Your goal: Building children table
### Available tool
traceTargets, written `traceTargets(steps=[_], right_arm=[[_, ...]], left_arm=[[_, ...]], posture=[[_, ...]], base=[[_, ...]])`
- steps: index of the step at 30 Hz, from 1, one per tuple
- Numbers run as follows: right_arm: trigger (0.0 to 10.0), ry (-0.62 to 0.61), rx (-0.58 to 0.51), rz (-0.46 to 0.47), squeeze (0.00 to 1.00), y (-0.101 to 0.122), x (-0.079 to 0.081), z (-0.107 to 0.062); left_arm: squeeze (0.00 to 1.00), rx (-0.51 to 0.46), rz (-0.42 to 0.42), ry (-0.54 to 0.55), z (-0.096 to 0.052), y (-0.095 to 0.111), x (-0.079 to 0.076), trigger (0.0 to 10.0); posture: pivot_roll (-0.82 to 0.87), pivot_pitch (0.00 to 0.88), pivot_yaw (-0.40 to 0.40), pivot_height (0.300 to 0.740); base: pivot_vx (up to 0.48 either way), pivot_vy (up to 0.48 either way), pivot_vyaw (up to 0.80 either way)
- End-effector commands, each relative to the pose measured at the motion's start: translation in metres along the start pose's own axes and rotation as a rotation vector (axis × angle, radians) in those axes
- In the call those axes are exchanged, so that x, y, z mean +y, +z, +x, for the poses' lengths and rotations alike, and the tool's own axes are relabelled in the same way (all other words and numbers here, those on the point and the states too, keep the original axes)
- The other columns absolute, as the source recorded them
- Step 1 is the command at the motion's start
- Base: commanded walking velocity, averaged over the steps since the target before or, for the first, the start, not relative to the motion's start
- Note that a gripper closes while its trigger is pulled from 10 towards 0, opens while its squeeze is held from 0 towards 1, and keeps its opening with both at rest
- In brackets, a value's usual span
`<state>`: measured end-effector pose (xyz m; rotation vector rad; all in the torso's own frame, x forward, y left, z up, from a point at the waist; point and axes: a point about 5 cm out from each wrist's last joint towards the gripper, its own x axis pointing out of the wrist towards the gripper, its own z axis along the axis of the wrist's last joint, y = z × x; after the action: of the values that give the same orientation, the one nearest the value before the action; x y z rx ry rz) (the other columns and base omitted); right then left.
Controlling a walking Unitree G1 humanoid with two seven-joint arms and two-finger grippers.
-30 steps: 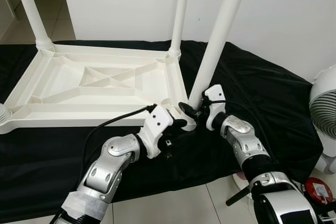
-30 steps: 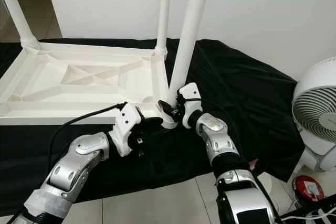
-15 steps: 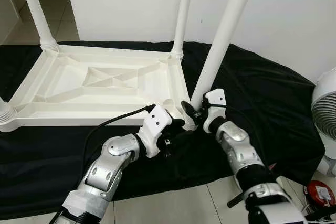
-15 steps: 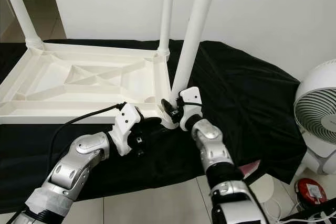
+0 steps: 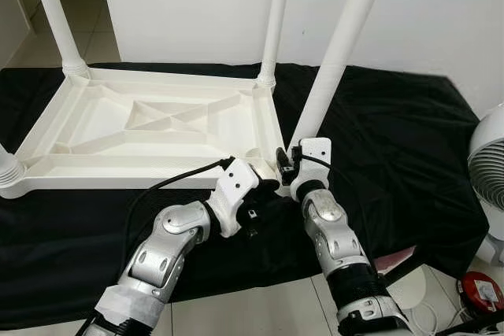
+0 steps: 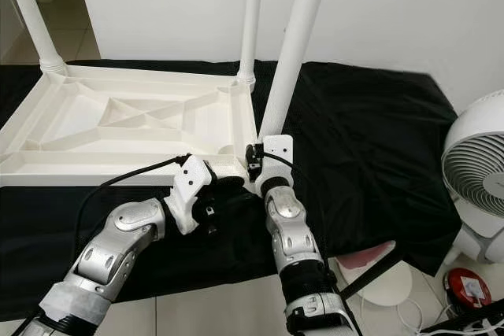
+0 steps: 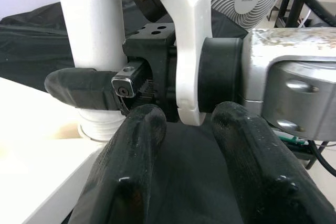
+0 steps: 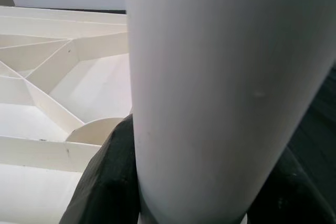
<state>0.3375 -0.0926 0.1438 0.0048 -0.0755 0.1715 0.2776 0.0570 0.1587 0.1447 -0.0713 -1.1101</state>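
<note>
Because the white table top (image 5: pixel 150 127) lies upside down on a black cloth (image 5: pixel 394 139) spread over a table, its leg sockets face up and each leg can be stood into a corner from above. Two legs already stand at the far corners of the table top. A third leg (image 5: pixel 335 60) rises at the near corner beside the robot and leans a little away from the table top, so I judge it is not yet seated straight. The right tool (image 5: pixel 288 169) is clamped round the foot of this leg just above the corner socket, one black finger (image 7: pixel 79 87) pressed against it, most likely to steer or turn it home. The left tool (image 5: pixel 266 188) sits just below that corner, its fingers (image 7: pixel 131 156) narrowly parted with nothing between them, seemingly bracing the table top. The socket itself is covered by the two tools, so how deep the leg sits cannot be told. All leg tops are cut off. A white fan (image 6: pixel 476 186) stands right by the cloth's edge.
</note>
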Motion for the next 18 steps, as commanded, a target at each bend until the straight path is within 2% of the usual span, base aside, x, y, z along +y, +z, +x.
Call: traceTargets(steps=[1, 2, 6, 8, 11, 12, 13, 14, 15, 18], right_arm=[[10.0, 0.005, 0.023, 0.001, 0.13, -0.004, -0.001, -0.003], [10.0, 0.004, 0.024, 0.004, 1.00, -0.004, -0.002, -0.004], [10.0, 0.021, 0.002, 0.017, 1.00, 0.000, -0.006, -0.005], [10.0, 0.092, -0.016, 0.032, 1.00, 0.003, -0.013, -0.008], [10.0, 0.122, -0.018, 0.038, 1.00, 0.004, -0.015, -0.010], [10.0, 0.190, -0.014, 0.020, 0.98, 0.002, -0.023, -0.014], [10.0, 0.190, -0.014, 0.020, 0.98, 0.002, -0.023, -0.014], [10.0, 0.247, -0.006, -0.010, 0.98, -0.001, -0.031, -0.018], [10.0, 0.302, 0.010, -0.031, 0.00, -0.003, -0.040, -0.021], [10.0, 0.352, 0.020, -0.042, 0.00, -0.004, -0.048, -0.023]], left_arm=[[0.00, -0.001, -0.006, 0.031, 0.002, -0.002, 0.000, 10.0], [0.00, 0.001, -0.005, 0.032, 0.002, -0.002, 0.000, 10.0], [0.00, 0.002, -0.005, 0.037, 0.000, -0.002, 0.000, 10.0], [0.00, 0.003, -0.007, 0.043, -0.001, -0.003, 0.000, 10.0], [0.00, 0.004, -0.007, 0.045, -0.001, -0.003, 0.000, 10.0], [0.00, 0.004, -0.008, 0.047, -0.001, -0.003, 0.000, 10.0], [0.00, 0.004, -0.008, 0.047, -0.001, -0.003, 0.000, 10.0], [0.00, 0.004, -0.007, 0.048, -0.001, -0.003, 0.000, 10.0], [0.00, 0.004, -0.006, 0.049, -0.001, -0.003, 0.000, 10.0], [0.00, 0.004, -0.003, 0.048, -0.001, -0.003, 0.000, 10.0]], posture=[[0.02, 0.038, -0.075, 0.740], [0.03, 0.036, -0.078, 0.740], [0.03, 0.038, -0.082, 0.740], [0.04, 0.034, -0.088, 0.740], [0.04, 0.034, -0.088, 0.740], [0.04, 0.033, -0.088, 0.740], [0.04, 0.033, -0.088, 0.740], [0.05, 0.032, -0.088, 0.740], [0.05, 0.032, -0.088, 0.740], [0.04, 0.026, -0.085, 0.740]], base=[[0.000, 0.000, 0.00], [0.000, 0.000, 0.00], [0.000, 0.000, 0.00], [0.000, 0.000, 0.00], [0.000, 0.000, 0.00], [0.000, 0.000, 0.00], [0.000, 0.000, 0.00], [0.000, 0.000, 0.00], [0.000, 0.000, 0.00], [0.000, 0.000, 0.00]])
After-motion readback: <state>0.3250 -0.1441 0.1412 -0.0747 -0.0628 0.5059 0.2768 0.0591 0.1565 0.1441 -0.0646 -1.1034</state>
